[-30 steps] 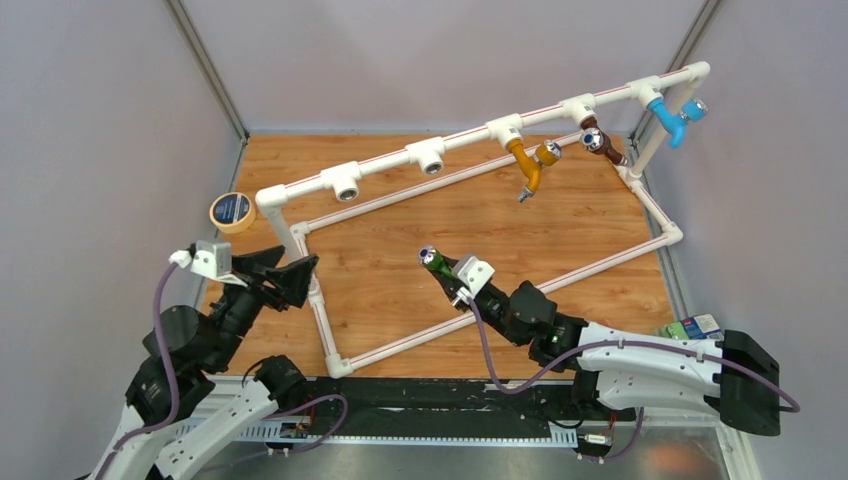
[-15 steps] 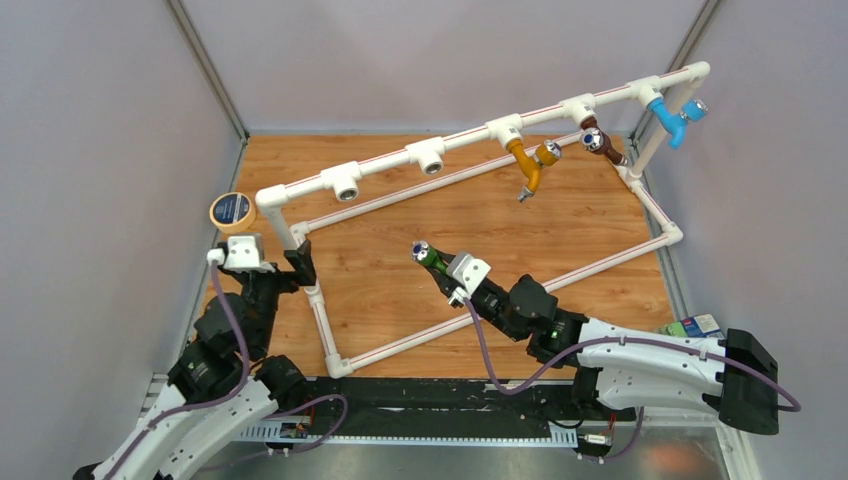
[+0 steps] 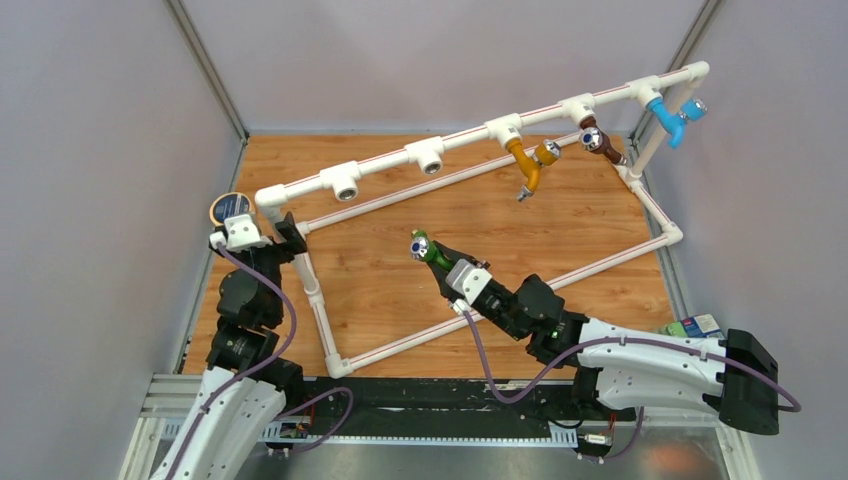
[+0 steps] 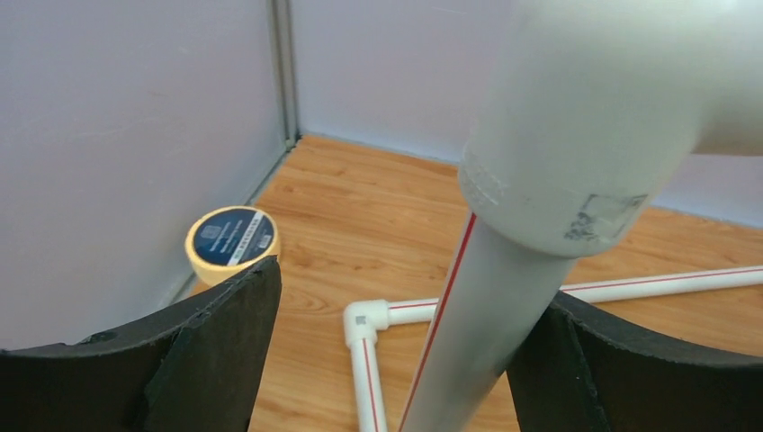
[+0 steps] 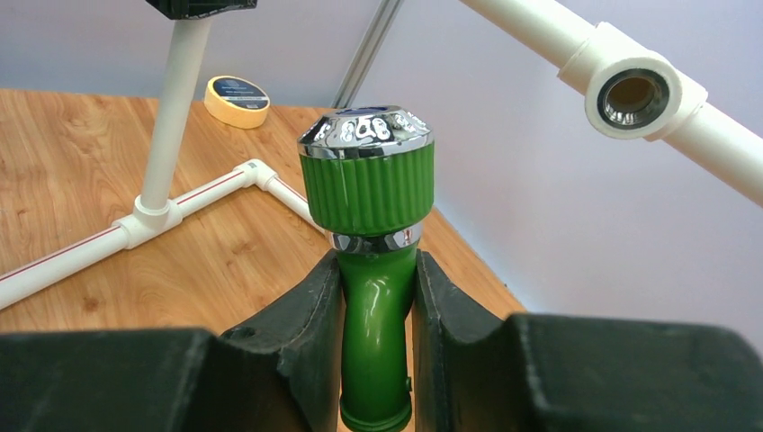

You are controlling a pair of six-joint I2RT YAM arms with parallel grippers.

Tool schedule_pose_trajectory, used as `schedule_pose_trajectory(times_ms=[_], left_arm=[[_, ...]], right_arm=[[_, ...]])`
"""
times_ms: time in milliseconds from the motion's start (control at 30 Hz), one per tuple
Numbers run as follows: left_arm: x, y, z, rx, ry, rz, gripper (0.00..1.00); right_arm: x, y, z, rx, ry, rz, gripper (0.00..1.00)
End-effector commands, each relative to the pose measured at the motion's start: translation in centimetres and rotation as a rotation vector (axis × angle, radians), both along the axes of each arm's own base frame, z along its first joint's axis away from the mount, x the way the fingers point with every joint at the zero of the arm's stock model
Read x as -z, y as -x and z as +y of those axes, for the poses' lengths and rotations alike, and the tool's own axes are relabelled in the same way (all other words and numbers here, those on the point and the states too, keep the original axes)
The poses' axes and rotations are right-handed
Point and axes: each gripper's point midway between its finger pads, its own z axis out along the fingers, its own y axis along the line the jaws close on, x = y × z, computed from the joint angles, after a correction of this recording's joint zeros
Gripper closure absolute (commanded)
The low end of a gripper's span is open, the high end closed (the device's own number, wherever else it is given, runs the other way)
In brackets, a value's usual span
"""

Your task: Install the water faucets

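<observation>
The left gripper (image 3: 282, 232) is at the far-left corner of the white pipe frame (image 3: 385, 166). Its 2 fingers are spread wide on either side of the upright corner post (image 4: 468, 306), just under the elbow. The post sits closer to the right finger, but whether they touch cannot be told. A roll of tape (image 3: 230, 210) lies on the wooden table (image 3: 400, 225) just beyond, by the left wall.

Near the middle of the table, the right gripper (image 3: 447, 264) pinches the green faucet (image 3: 430, 250) by its stem. The 2 fingers press against it from both sides, and the silvery knob sticks out past the fingertips, pointing far and left. The faucet is apart from the frame.

Along the raised far rail, 2 white fittings (image 3: 345, 183) on the left show open sockets. Further right, 3 fittings each hold a faucet: orange (image 3: 528, 165), then brown (image 3: 598, 140), then blue (image 3: 672, 118) at the far-right corner.
</observation>
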Motion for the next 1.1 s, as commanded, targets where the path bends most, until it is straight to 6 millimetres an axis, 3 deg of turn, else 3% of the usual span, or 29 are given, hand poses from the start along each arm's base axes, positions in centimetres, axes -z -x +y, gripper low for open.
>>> schedule_pose_trajectory(times_ms=[0,133,200,233,367,633,800,1067], left_arm=[[-2.2,-1.1,-1.8,0.151,0.056,-0.121,0.11],[-2.5,-1.0,-3.5,0.253,0.014,-0.124,0.38],[-2.4,-0.8,-4.2,0.290,0.002,-0.112,0.55],[-2.4,-0.7,-4.4,0.303,-0.001,-0.104,0.69],[-2.2,-0.2,-5.1,0.349,0.013,-0.058,1.00],[-0.4,0.1,-4.4,0.312,0.028,0.045,1.00],[0.0,-0.3,-4.0,0.284,0.023,0.058,1.00],[0.4,-0.4,-4.9,0.327,0.012,0.071,1.00]], right_arm=[[-4.2,0.5,-0.8,-0.007,-0.103,-0.088,1.00],[-4.5,0.2,-1.2,0.026,-0.070,-0.152,1.00],[-4.9,-0.1,-1.3,0.045,-0.039,-0.193,1.00],[-5.1,-0.3,-1.4,0.062,-0.029,-0.208,1.00],[-6.0,-0.8,-1.7,0.117,0.029,-0.302,1.00],[-8.8,-1.2,-3.0,0.306,0.098,-0.562,1.00],[-10.3,0.7,-0.3,0.286,0.121,-0.744,1.00],[-11.1,1.0,5.7,0.276,0.233,-0.886,1.00]])
